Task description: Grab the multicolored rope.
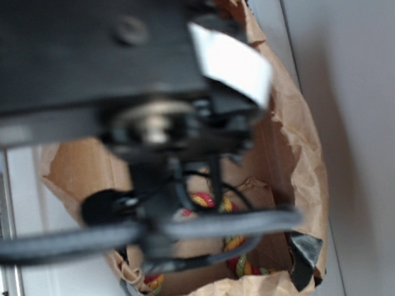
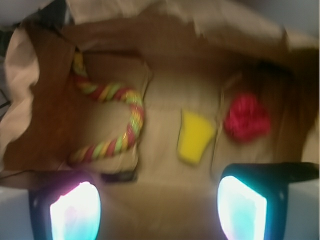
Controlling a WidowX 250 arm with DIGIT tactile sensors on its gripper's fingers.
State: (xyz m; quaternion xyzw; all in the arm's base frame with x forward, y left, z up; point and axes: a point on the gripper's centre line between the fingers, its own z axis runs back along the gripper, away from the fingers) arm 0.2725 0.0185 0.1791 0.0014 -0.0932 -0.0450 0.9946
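The multicolored rope (image 2: pixel 117 117) lies curled on the left of the brown paper bag's (image 2: pixel 30 75) floor, ungrasped. The claw (image 2: pixel 157 205) hangs above the bag mouth, spread wide and empty, so reaching and gripping remain. To the rope's right sit a yellow sponge wedge (image 2: pixel 195 136) and a red paper ball (image 2: pixel 246 119), apart from it.

Black arm (image 1: pixel 80 54), round screws, black cables (image 1: pixel 220 225)
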